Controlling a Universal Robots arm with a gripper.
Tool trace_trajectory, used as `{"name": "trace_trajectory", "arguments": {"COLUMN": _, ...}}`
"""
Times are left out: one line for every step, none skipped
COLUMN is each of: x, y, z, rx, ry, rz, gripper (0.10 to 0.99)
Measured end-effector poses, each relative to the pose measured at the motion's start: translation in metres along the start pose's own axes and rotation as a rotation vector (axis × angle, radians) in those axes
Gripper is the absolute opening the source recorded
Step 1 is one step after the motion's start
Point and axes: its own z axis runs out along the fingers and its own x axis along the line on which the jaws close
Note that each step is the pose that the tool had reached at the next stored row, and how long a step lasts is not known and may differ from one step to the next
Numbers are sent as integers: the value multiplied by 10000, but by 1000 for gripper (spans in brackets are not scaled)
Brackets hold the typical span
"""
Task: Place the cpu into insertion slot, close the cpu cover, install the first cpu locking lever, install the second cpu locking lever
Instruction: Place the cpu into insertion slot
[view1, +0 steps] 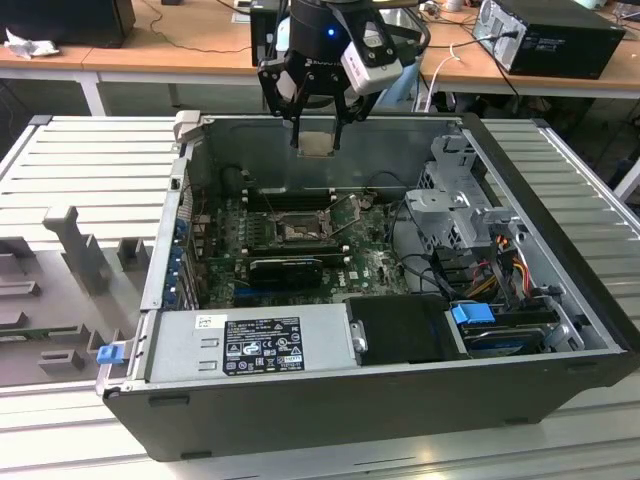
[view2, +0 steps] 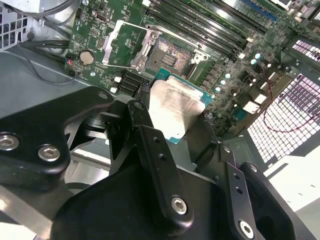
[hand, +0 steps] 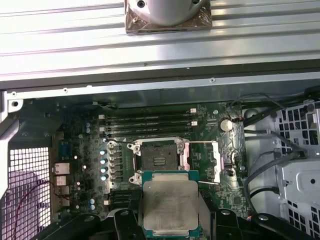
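Cpu (view1: 318, 146) gripped flat by its edges in gripper (view1: 318, 135), upper centre of exterior view. Insertion slot (view1: 297, 230) uncovered at frame centre, below cpu, slightly toward exterior view's left, well apart.

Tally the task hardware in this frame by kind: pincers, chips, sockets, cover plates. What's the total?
pincer: 1
cpu: 1, held in the pincer
insertion slot: 1, empty
cpu cover: 1, swung open beside the slot
Total: 4

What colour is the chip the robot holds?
The cpu is silvery-beige on top with a green edge, clearest in the first wrist view.
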Motion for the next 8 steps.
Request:
{"name": "trace_trajectory", "arguments": {"x": 0, "y": 0, "z": 0, "rx": 0, "ry": -1, "rz": 12, "gripper": 533}}
{"name": "trace_trajectory", "arguments": {"x": 0, "y": 0, "z": 0, "rx": -1, "ry": -3, "rz": 28, "gripper": 533}}
{"name": "trace_trajectory", "arguments": {"x": 0, "y": 0, "z": 0, "rx": -1, "ry": -5, "rz": 51, "gripper": 533}}
{"name": "trace_trajectory", "arguments": {"x": 0, "y": 0, "z": 0, "rx": -1, "ry": -6, "rz": 65, "gripper": 533}}
{"name": "trace_trajectory", "arguments": {"x": 0, "y": 0, "z": 0, "rx": -2, "ry": -7, "rz": 76, "gripper": 533}}
{"name": "trace_trajectory", "arguments": {"x": 0, "y": 0, "z": 0, "rx": -2, "ry": -9, "rz": 101, "gripper": 533}}
{"name": "trace_trajectory", "arguments": {"x": 0, "y": 0, "z": 0, "rx": -2, "ry": -11, "rz": 119, "gripper": 533}}
{"name": "trace_trajectory", "arguments": {"x": 0, "y": 0, "z": 0, "rx": -3, "ry": -13, "rz": 142, "gripper": 533}}
